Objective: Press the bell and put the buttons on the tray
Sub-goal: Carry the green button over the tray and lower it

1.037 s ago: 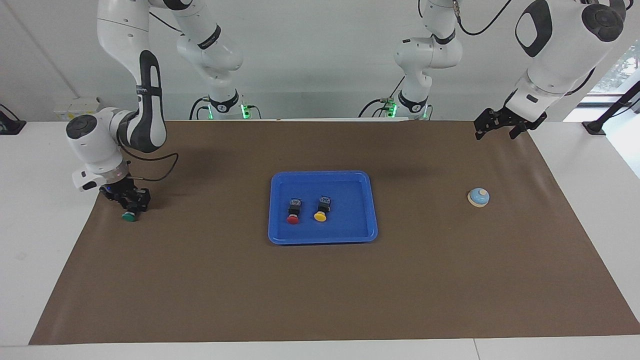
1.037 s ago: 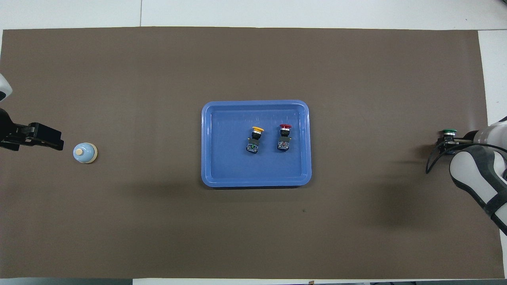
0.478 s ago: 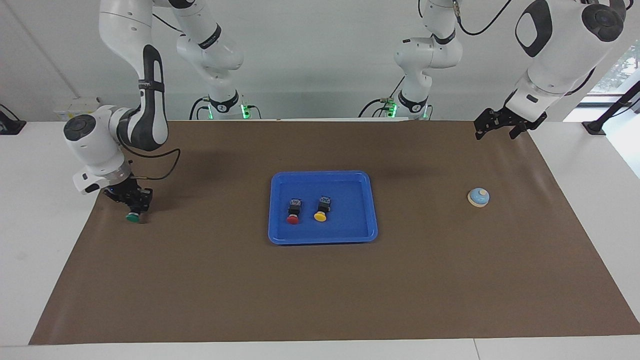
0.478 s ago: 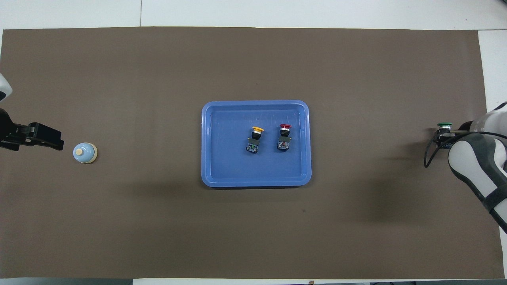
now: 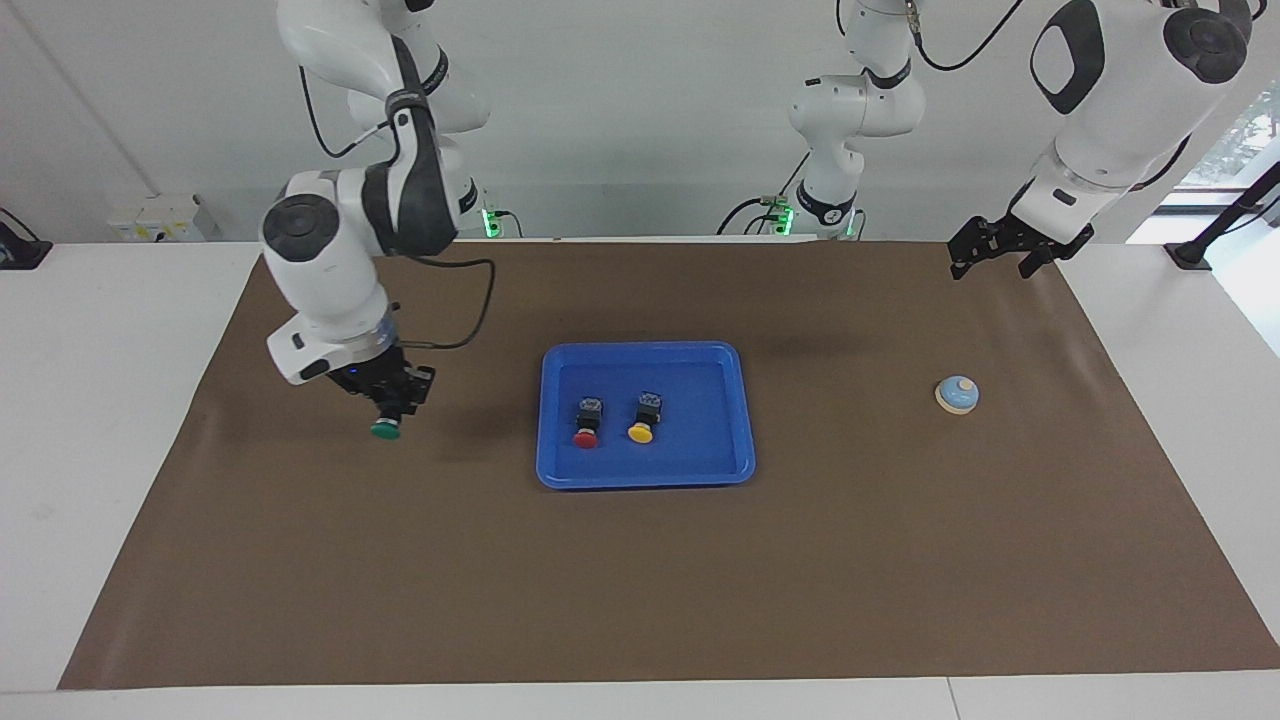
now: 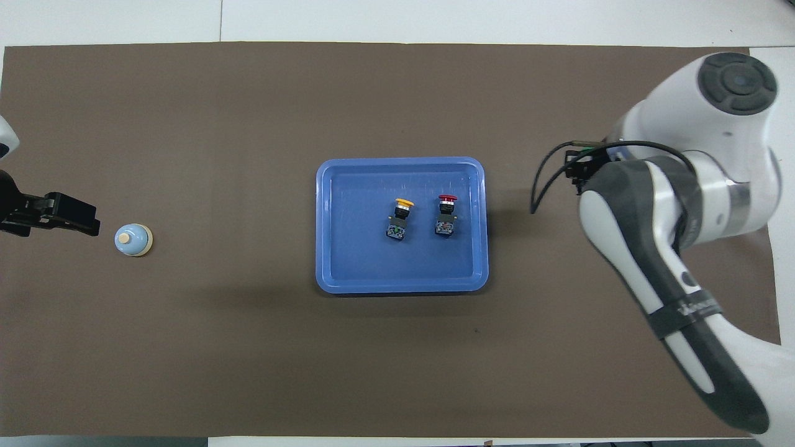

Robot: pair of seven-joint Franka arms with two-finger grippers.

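Pinching the green button (image 5: 385, 428) in my right gripper (image 5: 392, 408), I hang over the brown mat (image 5: 400, 560) at the blue tray's (image 5: 745, 420) nine o'clock in the facing view. Inside the tray lie the red button (image 5: 586, 428) and yellow button (image 5: 642, 422), side by side. My left gripper (image 5: 990, 252) waits, jaws spread, at the bell's (image 5: 957, 395) one o'clock.
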